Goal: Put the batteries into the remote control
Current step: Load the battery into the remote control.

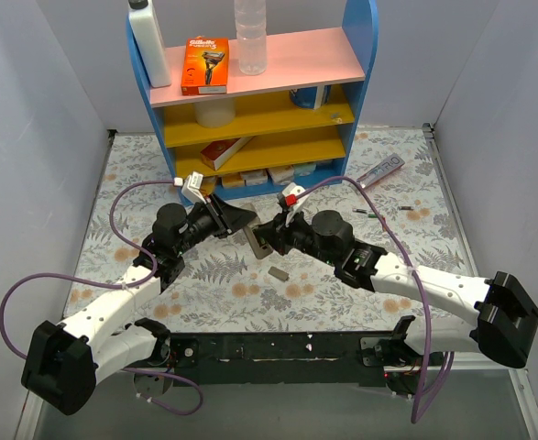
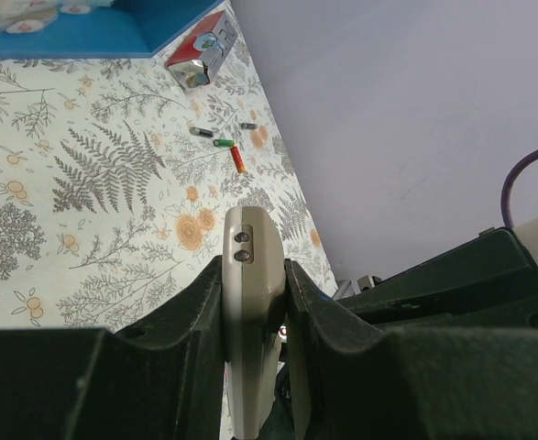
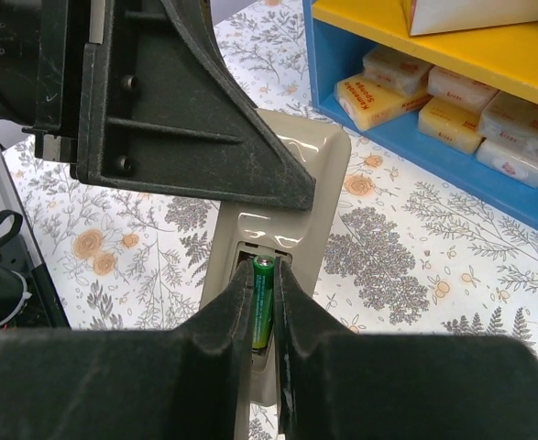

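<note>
My left gripper [image 2: 253,284] is shut on the remote control [image 2: 247,266] and holds it edge-up above the table; both show in the top view, the gripper [image 1: 236,220] and the remote [image 1: 253,240]. My right gripper [image 3: 264,286] is shut on a green battery [image 3: 263,307], its tip inside the open compartment in the remote's grey back [image 3: 291,183]. It meets the remote mid-table in the top view [image 1: 267,236]. Several loose batteries lie on the mat: red [image 2: 237,159], green [image 2: 223,142], dark [image 2: 201,132].
A small grey cover piece [image 1: 277,272] lies on the floral mat below the grippers. A blue shelf unit [image 1: 250,101] with boxes and bottles stands at the back. A silver-red box [image 1: 378,171] lies at the right. Grey walls enclose the sides.
</note>
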